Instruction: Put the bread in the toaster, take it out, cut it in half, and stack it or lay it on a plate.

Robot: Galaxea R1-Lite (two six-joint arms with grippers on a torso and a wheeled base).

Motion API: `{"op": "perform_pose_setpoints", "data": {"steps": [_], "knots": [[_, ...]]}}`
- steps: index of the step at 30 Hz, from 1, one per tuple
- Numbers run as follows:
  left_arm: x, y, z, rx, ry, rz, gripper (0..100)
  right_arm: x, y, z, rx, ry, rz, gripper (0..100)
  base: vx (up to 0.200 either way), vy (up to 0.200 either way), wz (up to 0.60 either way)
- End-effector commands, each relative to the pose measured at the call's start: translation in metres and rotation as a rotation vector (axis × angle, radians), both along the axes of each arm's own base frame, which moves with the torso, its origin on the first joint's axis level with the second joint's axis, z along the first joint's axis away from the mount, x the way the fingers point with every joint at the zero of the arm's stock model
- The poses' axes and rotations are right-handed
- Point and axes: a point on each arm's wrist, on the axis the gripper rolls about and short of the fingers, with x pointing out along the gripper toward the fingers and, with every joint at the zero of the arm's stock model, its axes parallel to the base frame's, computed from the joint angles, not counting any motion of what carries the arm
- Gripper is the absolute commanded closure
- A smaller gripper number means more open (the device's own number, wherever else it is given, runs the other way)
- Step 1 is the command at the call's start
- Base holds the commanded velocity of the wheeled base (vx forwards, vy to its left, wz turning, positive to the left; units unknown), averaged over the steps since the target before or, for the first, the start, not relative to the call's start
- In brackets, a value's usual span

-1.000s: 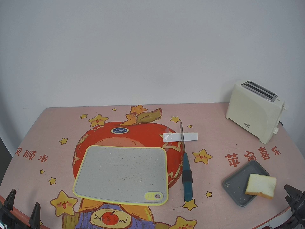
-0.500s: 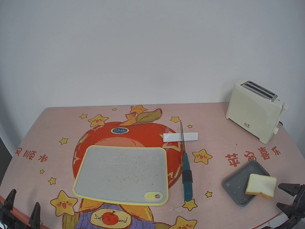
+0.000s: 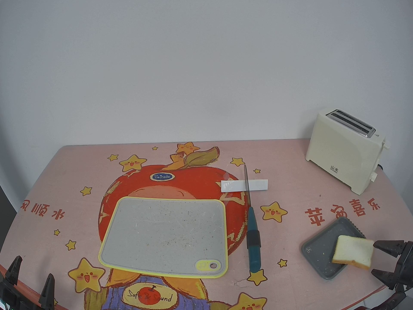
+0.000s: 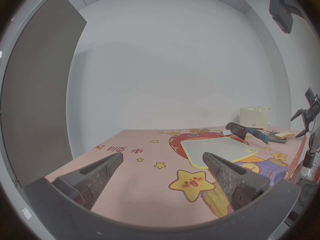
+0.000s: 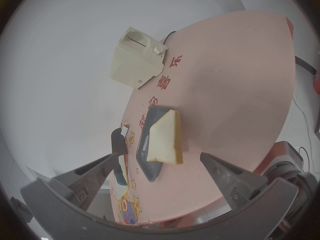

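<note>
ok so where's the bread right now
In the head view the bread lies on the grey plate at the table's near right, overhanging its right edge, next to the open right gripper; the toaster stands farther back.

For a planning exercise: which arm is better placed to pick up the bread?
Right. The right gripper, open, sits beside the bread on the plate; the left gripper is across the table.

Bright, soft, even light all over; the bread (image 5: 165,138) drops just a faint shadow on the table (image 5: 233,84). Both wrist views bulge like fisheyes, dark round the edges.
</note>
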Motion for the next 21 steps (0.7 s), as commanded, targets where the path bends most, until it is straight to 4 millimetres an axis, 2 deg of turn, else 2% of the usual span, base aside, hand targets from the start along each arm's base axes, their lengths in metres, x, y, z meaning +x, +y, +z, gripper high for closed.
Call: {"op": "perform_pose_setpoints", "data": {"steps": [1, 9, 21], "knots": [[0.0, 0.0, -0.005, 0.0, 0.005, 0.001, 0, 0.014, 0.0, -0.001, -0.002, 0.051, -0.003, 0, 0.0, 0.0, 0.0], [0.0, 0.0, -0.005, 0.0, 0.005, 0.001, 0, 0.028, -0.001, -0.002, -0.002, 0.079, -0.007, 0, 0.0, 0.0, 0.0], [0.0, 0.0, -0.005, 0.0, 0.005, 0.001, 0, 0.032, 0.0, -0.005, -0.001, 0.076, -0.003, 0, 0.0, 0.0, 0.0]]}}
